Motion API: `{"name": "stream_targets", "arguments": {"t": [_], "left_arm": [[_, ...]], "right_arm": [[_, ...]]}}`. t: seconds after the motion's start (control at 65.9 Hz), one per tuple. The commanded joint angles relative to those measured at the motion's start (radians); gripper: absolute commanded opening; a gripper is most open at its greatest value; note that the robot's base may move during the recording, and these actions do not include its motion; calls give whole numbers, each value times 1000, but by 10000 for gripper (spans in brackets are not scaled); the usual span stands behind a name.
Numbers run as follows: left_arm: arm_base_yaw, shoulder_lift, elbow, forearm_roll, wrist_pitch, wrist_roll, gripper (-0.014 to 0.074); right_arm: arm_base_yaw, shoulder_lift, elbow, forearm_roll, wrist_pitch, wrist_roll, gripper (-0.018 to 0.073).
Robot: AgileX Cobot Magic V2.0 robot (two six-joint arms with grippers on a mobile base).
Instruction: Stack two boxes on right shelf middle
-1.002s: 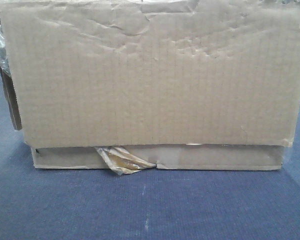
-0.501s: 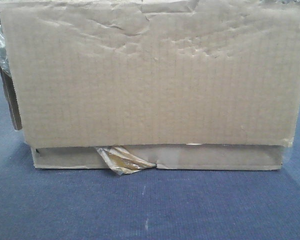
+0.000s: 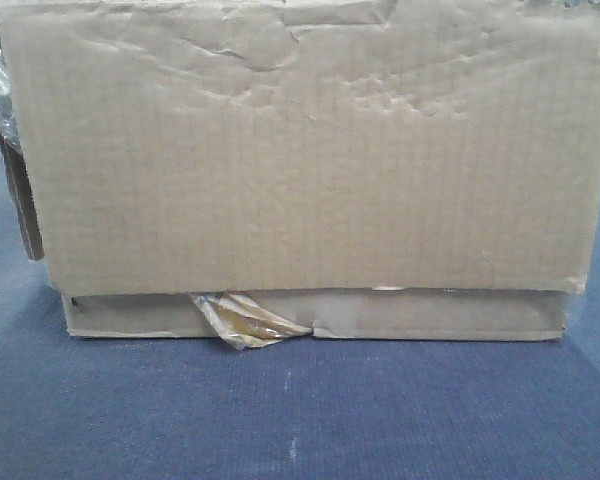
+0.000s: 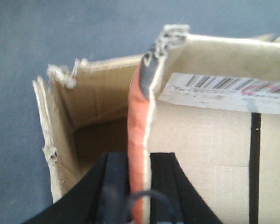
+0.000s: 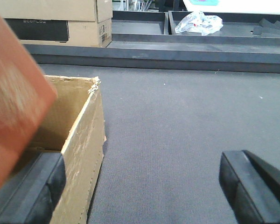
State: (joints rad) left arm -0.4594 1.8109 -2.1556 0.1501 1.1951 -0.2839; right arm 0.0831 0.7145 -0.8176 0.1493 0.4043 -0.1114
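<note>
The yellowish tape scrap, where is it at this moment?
In the front-facing view the tape scrap sits left of centre on the front face of the flat box, just below the tall box.

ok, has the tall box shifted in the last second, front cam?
No. The tall box sits against the flat box and tape scrap exactly as before.

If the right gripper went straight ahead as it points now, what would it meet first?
Likely grey carpet, then the far dark ledge; the open box stands left of the right gripper's midline.
</note>
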Motion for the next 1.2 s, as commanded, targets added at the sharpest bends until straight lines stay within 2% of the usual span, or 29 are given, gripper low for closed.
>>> {"name": "stream_targets", "arguments": {"t": [0.0, 0.197, 0.425, 0.546, 0.698, 0.82, 1.017, 1.184], "left_arm": [[-6, 26, -8, -18, -7, -16, -111], [-6, 79, -8, -38, 9, -16, -111], [-6, 86, -8, -14, 9, -16, -96], [-6, 86, -8, -14, 9, -16, 57], [-6, 86, -8, -16, 11, -16, 411], [-6, 78, -12, -20, 26, -16, 597], [-6, -1, -14, -30, 26, -14, 599], [-4, -76, -14, 43, 26, 34, 599]], "right_arm": [[0, 2, -9, -8, -12, 1, 569], [0, 2, -9, -8, -12, 1, 569], [0, 2, -9, -8, -12, 1, 569], [0, 2, -9, -8, -14, 1, 569], [0, 2, -9, -8, -15, 1, 569], [0, 2, -9, -8, -15, 1, 569], [0, 2, -9, 10, -4, 1, 569], [0, 2, -29, 12, 34, 1, 569]]}}
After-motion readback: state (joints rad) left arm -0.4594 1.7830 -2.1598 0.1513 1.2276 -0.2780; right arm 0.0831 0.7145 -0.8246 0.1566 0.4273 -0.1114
